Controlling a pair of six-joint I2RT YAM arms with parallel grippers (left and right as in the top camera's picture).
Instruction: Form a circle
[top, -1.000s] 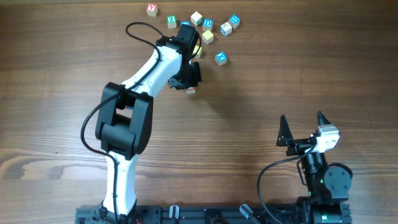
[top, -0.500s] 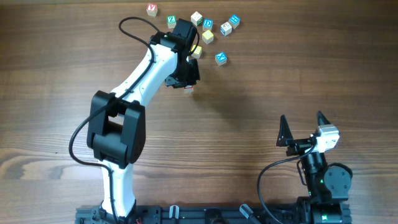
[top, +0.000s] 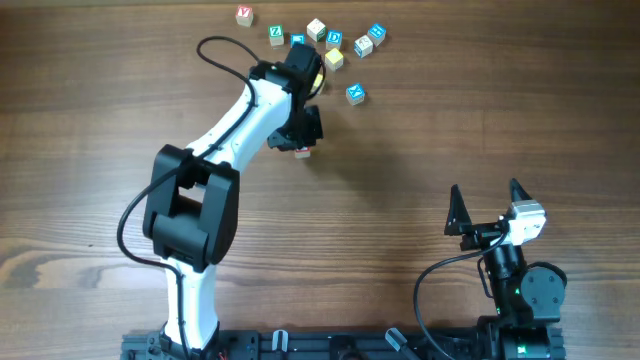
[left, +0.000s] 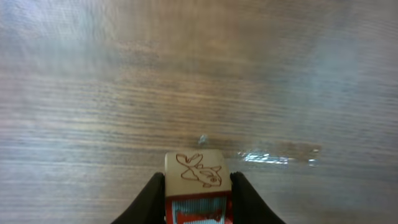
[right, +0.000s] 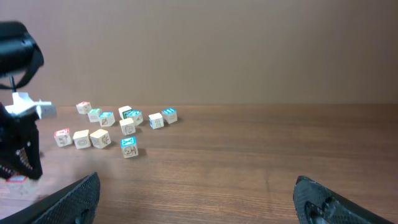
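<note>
Left jaws pinch a red-printed cube; right jaws stand wide open, empty.

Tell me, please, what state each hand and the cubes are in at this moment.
left hand: shut on the fish cube.
fish cube: clamped in the left hand, its fish drawing facing the wrist camera.
right hand: open, empty, well away from the cubes.
loose cubes: lying scattered, no ring formed.
</note>
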